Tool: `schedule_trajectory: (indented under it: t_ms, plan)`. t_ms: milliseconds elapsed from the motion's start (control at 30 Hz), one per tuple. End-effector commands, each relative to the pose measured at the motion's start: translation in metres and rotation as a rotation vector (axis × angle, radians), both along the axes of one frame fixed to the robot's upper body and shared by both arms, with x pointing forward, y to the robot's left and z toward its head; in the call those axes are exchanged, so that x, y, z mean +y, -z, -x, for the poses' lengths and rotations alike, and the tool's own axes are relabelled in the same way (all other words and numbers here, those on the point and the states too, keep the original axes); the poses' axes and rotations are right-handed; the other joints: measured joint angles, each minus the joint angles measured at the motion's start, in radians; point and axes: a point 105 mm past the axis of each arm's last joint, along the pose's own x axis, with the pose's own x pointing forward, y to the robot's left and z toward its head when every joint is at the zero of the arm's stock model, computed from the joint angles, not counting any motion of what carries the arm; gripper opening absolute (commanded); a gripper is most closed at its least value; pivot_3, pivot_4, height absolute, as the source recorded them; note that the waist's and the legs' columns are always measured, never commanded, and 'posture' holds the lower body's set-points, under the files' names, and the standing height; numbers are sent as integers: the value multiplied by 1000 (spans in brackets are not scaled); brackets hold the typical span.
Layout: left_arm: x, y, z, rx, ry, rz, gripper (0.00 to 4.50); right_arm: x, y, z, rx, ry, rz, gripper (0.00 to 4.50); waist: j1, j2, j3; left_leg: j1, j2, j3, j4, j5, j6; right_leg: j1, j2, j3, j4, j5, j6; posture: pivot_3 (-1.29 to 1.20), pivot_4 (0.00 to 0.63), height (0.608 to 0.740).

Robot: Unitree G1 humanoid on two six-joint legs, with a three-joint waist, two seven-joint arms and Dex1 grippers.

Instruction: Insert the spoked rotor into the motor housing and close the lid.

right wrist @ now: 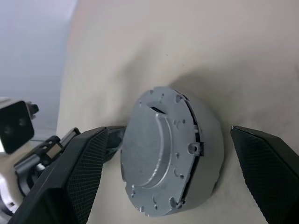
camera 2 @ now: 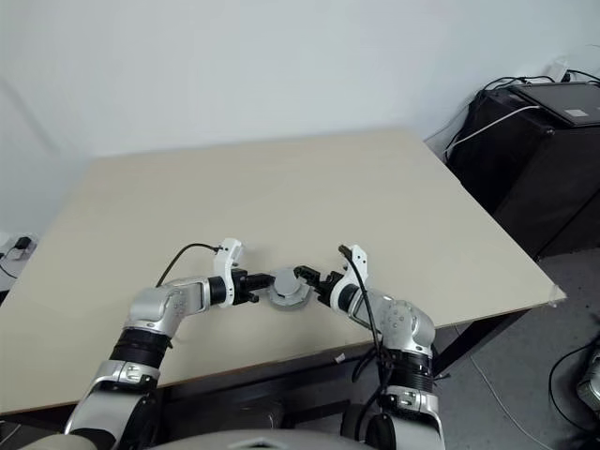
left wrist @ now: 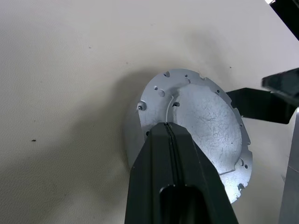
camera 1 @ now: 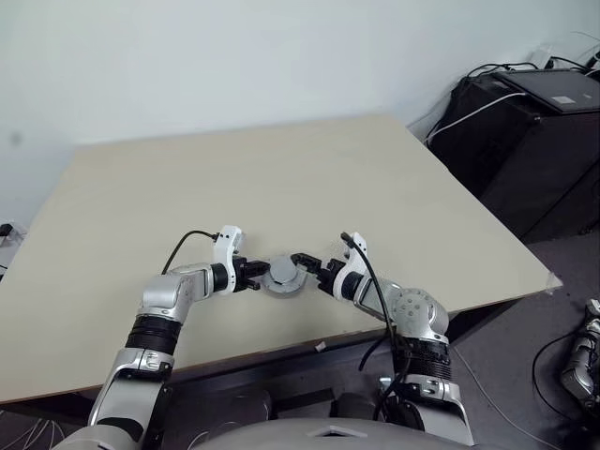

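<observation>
So we've got the left gripper (left wrist: 170, 128) pinched shut on the lid (right wrist: 154, 154) edge, while our right gripper (right wrist: 170, 177) sits wide open around it, over the table (camera 1: 281, 178)

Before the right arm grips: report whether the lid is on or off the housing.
On. The lid covers the housing, though a thin dark gap shows along the rim, so fully seated cannot be told.
</observation>
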Motion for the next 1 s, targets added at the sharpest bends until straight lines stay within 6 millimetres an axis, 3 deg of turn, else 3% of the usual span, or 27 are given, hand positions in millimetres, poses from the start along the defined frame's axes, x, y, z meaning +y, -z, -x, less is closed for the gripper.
schedule_trajectory:
  t_ms: [33,433,633,767,1000]
  plan:
    - [-10,5,6,25,32,2,0,31,-5,4,-1,-34,-88,4482,0,0,0,0,0,0,0,0,0,0,0,0,0,0,0,0,0,740]
    - [-10,6,8,27,32,-1,0,37,10,20,97,-89,-117,4482,-1,0,0,0,0,0,0,0,0,0,0,0,0,0,0,0,0,740]
    - [-8,7,10,28,28,-7,0,45,-7,30,86,-135,-305,4482,-5,0,0,0,0,0,-1,0,0,0,0,0,-1,0,0,0,0,740]
    - [-7,7,11,29,24,-11,0,44,-21,29,57,-116,-434,4482,-11,0,0,-1,0,0,-2,0,1,-1,0,0,-1,0,-1,0,0,740]
    - [-7,8,11,29,22,-12,0,40,-7,19,92,-25,-358,4482,-14,0,0,-1,0,0,-3,0,1,0,0,0,-5,2,-1,0,0,740]
